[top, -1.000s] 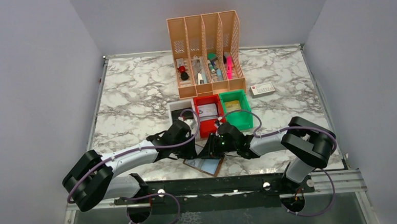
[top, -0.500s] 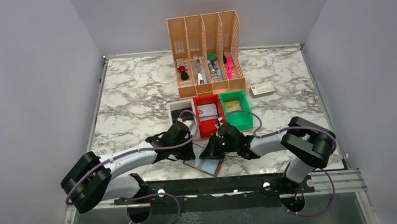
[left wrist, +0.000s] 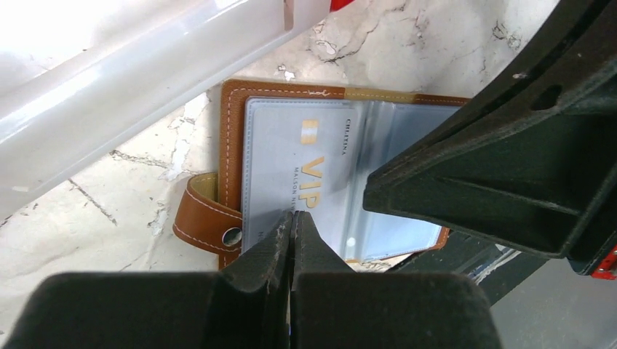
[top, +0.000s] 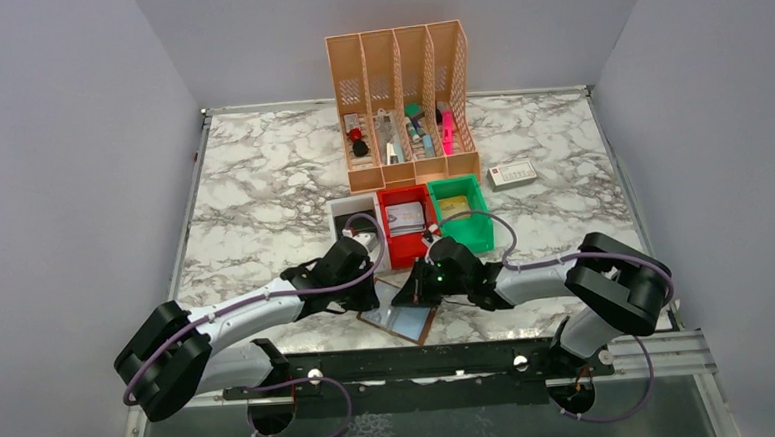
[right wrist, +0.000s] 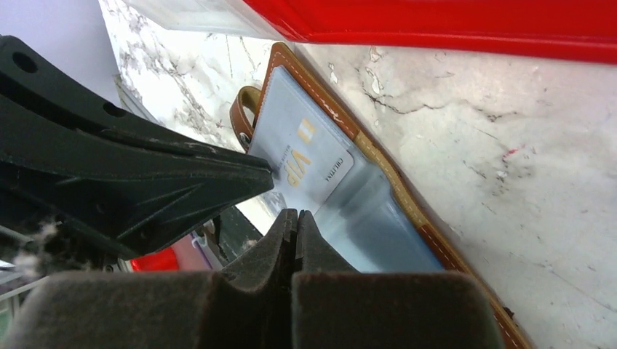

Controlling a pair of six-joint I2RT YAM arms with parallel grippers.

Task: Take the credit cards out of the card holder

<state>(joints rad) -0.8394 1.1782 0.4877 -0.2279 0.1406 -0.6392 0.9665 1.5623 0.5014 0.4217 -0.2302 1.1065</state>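
On the marble tabletop, at its near edge, the card holder lies flat and open, long axis roughly left-right, strap toward my left. My left pincer and right pincer are both closed, tips at its clear sleeve. The credit card inside looks thin, stiff and slick; I'd pinch an exposed edge. A red bin sits beyond.

The card holder is lying open and flat near the front edge of the marble table, its stitched brown leather framing clear sleeves and its snap strap sticking out sideways. A pale grey card lettered VIP in gold is sitting inside one sleeve; others may be hiding beneath.
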